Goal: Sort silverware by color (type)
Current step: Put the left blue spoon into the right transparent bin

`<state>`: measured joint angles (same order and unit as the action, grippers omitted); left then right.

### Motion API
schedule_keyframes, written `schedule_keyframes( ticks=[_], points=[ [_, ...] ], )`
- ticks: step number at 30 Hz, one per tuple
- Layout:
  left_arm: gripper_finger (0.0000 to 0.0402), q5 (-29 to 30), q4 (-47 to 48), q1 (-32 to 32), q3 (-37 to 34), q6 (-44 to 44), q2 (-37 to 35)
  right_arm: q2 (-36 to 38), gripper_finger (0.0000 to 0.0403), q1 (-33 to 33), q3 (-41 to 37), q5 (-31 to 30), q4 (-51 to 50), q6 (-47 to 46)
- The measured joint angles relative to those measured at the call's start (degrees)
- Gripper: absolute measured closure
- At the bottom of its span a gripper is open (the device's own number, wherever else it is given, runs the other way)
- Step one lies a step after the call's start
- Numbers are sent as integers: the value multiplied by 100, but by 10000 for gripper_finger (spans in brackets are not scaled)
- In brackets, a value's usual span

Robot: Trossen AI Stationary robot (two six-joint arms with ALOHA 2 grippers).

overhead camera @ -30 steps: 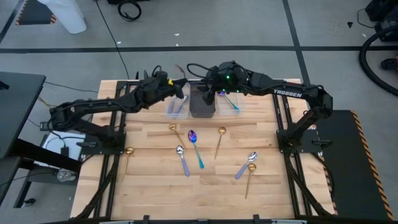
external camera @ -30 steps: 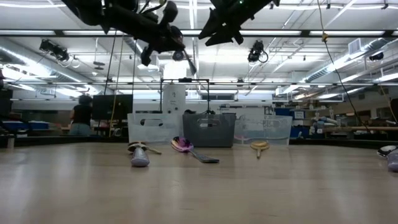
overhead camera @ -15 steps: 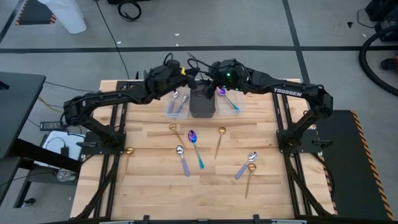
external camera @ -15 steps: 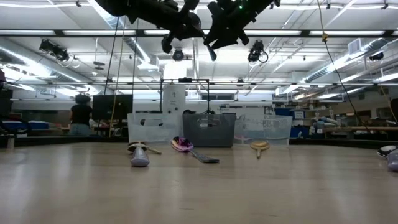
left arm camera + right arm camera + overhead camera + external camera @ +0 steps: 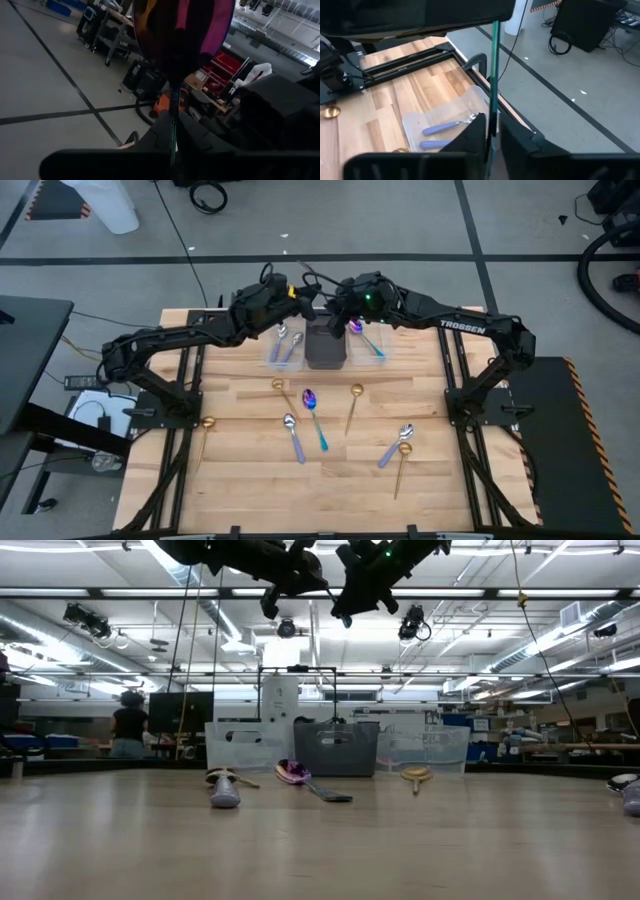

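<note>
High view: both arms reach to the back of the desk (image 5: 250, 470), where the left gripper (image 5: 304, 302) and right gripper (image 5: 326, 308) meet tip to tip above the dark bin (image 5: 325, 352). In the left wrist view the left gripper is clamped on the teal-handled spoon (image 5: 184, 35), its iridescent purple bowl standing up past the fingers (image 5: 150, 142). The right wrist view shows the same teal handle running between the right gripper's fingers (image 5: 472, 135), which look closed against it, though contact is hard to confirm. The spoon hangs in the air between the two grippers, over the bins.

Lavender-handled spoons (image 5: 285, 345) lie in the left clear bin (image 5: 270, 360). More spoons lie loose on the desk, among them a gold spoon (image 5: 353, 404) and a lavender spoon (image 5: 293, 435).
</note>
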<state>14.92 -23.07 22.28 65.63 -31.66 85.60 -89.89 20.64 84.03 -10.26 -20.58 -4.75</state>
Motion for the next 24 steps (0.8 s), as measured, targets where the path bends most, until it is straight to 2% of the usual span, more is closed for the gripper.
schedule_keyframes(
  ticks=[5, 11, 16, 24],
  points=[
    [377, 11, 46, 0, 0, 0, 0, -2, 391, 2, -2, 0, -4, -86],
    [324, -9, 442, -4, 4, 261, -9, -2, 381, 16, -11, -41, -46, -276],
    [283, -7, 849, 0, 2, 251, -9, -2, 390, 174, -11, -55, -388, -618],
    [274, -329, 2130, 44, -2, 255, -11, -2, 385, 445, -11, -59, -1273, -1000]
  ],
)
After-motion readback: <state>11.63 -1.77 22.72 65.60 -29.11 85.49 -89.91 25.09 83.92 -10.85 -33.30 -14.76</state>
